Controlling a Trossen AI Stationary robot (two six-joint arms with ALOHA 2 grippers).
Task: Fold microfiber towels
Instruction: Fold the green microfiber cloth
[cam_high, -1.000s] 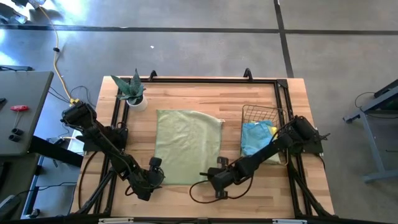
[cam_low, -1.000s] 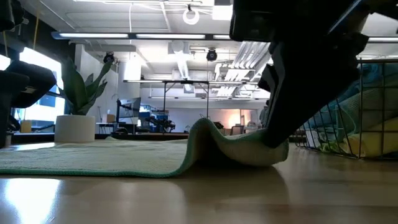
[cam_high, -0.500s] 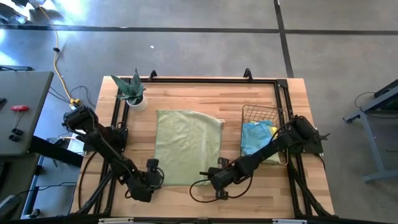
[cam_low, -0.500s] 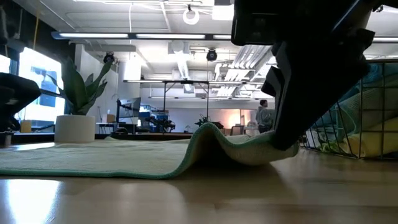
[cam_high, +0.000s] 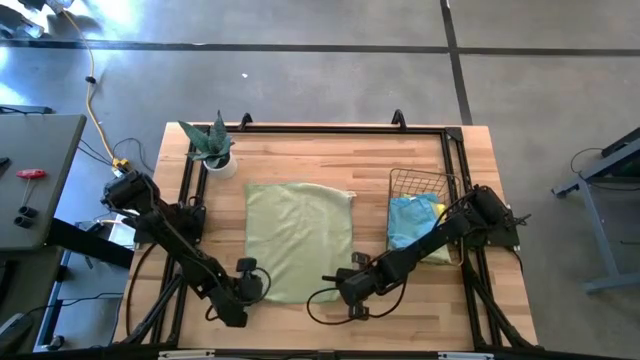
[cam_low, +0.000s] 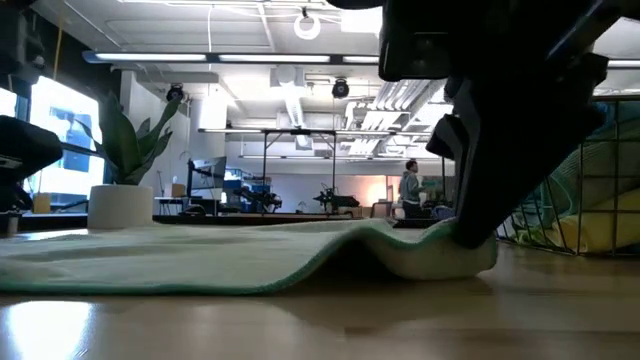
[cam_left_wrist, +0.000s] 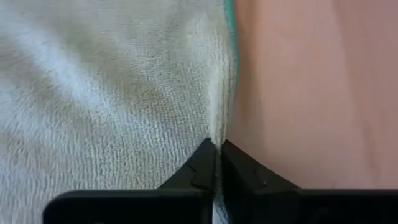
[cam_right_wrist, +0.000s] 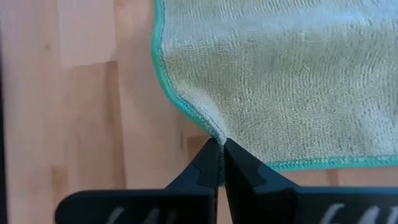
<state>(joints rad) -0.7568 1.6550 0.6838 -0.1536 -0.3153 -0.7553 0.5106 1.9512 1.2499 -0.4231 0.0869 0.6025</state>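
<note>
Butcher-block table (cam_high: 320, 150) with a black frame around its edges fills my overhead view, sitting on a grey concrete floor. On it I see a pale green microfiber towel (cam_high: 298, 240) spread flat in the middle, teal-stitched along its hem in the wrist views. My left gripper (cam_high: 256, 284) sits at the towel's near left corner; from its wrist camera the two dark fingers are pinched together on the towel's edge, with a small pucker of cloth rising between the tips. My right gripper (cam_high: 350, 281) is at the near right corner, and its wrist camera shows the same thing: fingers (cam_right_wrist: 208, 163) closed tight on the hemmed corner, wood showing on both sides.

From table level, the towel lies low across the boards with a soft hump just beside the dark bulk of an arm.

To the right of the towel stands a copper wire basket (cam_high: 405, 180) holding a light blue towel (cam_high: 408, 222) with a bit of a yellow towel (cam_high: 437, 207) showing beside it. A potted plant (cam_high: 213, 148) in a white pot stands near the far left corner of the table, close to the towel. Far off in the room, a person (cam_low: 409, 186) stands among benches.
</note>
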